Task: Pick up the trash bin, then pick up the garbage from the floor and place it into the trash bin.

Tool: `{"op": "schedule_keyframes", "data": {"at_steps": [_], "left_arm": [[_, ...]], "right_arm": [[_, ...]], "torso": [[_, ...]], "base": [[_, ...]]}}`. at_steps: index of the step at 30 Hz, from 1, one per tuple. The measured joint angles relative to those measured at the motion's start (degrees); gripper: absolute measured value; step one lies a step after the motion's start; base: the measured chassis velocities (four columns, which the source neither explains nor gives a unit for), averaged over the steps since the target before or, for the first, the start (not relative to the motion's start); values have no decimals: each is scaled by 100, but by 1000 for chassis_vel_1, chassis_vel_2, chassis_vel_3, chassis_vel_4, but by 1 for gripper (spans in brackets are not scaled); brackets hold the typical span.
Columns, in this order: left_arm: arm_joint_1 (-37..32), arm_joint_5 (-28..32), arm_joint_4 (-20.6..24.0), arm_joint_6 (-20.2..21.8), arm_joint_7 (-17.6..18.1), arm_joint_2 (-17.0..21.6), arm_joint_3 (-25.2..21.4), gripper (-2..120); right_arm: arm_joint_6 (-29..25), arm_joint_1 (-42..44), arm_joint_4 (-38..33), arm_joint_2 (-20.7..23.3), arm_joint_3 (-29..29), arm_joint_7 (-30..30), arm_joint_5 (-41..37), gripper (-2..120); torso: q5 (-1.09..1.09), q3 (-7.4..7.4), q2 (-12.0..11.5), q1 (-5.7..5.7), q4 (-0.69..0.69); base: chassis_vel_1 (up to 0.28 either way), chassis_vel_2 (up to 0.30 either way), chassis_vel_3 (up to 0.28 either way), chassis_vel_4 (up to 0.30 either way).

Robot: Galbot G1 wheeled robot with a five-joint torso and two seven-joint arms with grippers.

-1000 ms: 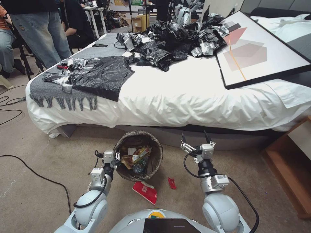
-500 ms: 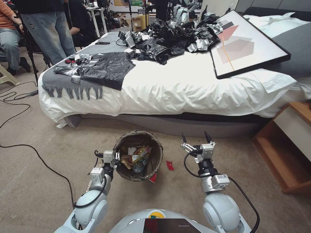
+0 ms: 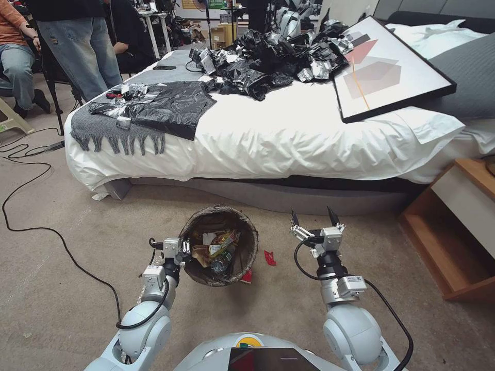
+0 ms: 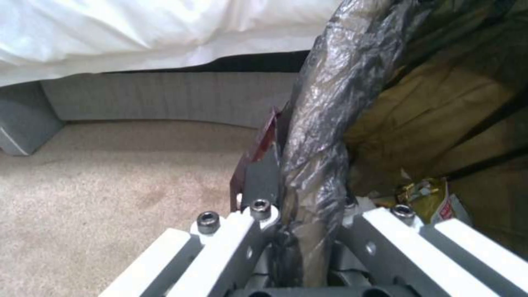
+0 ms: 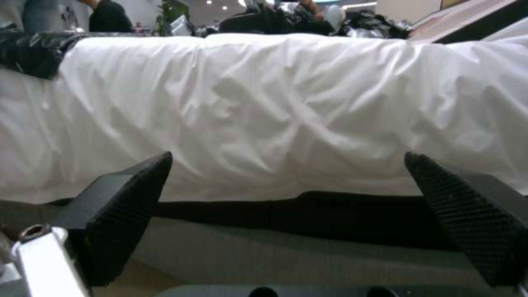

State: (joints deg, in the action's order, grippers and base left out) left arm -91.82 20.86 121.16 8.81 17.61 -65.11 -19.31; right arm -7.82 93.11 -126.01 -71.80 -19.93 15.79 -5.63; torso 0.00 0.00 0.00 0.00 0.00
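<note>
The trash bin [image 3: 242, 229], lined with a dark bag, hangs tilted in front of my left arm. My left gripper [image 3: 184, 251] is shut on its near-left rim; in the left wrist view the fingers [image 4: 263, 173] pinch the crinkled liner rim [image 4: 324, 103]. Inside lie a yellow wrapper [image 3: 223, 242], a clear bottle [image 3: 220, 263] and a white tissue [image 3: 209, 238]. On the floor [image 3: 77, 309], a small red scrap of garbage [image 3: 269, 257] lies right of the bin. A flat red packet [image 3: 247, 276] peeks from under it. My right gripper [image 3: 313, 219] [image 5: 288, 163] is open in the air, holding nothing.
A bed [image 3: 289, 139] with white sheets stands ahead, bearing black plastic bags [image 3: 273, 56], a grey blanket [image 3: 103, 129] and a framed picture [image 3: 386, 67]. A wooden nightstand [image 3: 459, 226] is at the right. A black cable [image 3: 56, 242] runs over the carpet at the left.
The whole view has shifted, so the camera moved: bed and floor litter sit farther off and more nightstand shows. The red packet is now mostly hidden by the bin. Both grippers keep their pose.
</note>
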Motion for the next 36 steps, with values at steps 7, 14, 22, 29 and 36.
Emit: {"op": "schedule_keyframes", "data": {"at_steps": [7, 14, 22, 29, 36], "left_arm": [[22, 29, 0, -1, 17, 7, -6, 3], [30, 41, 0, -2, 30, -3, -12, 3], [-6, 14, -3, -29, 26, -12, -46, 3], [73, 32, -38, -30, 28, -3, -24, 3], [110, 79, -102, -23, 36, 19, -37, 3]], "right_arm": [[2, -15, 24, 8, -23, 8, 1, 100], [2, -91, 89, 73, -59, 28, -8, 100], [434, -731, 869, 1193, 315, -10, -880, 100], [692, -1248, 1781, 1689, 792, -136, -1651, 100], [672, -1869, 3017, 1706, 1494, -563, -1966, 100]], "torso": [[0, 1, 0, 0, -1], [0, 0, 0, 0, -1], [0, 0, 0, 0, 1], [1, 1, 0, 0, -2], [0, 1, 0, 0, -1]], "base": [[0, 0, 0, 0], [0, 0, 0, 0], [0, 0, 0, 0], [0, 0, 0, 0], [0, 0, 0, 0]]}}
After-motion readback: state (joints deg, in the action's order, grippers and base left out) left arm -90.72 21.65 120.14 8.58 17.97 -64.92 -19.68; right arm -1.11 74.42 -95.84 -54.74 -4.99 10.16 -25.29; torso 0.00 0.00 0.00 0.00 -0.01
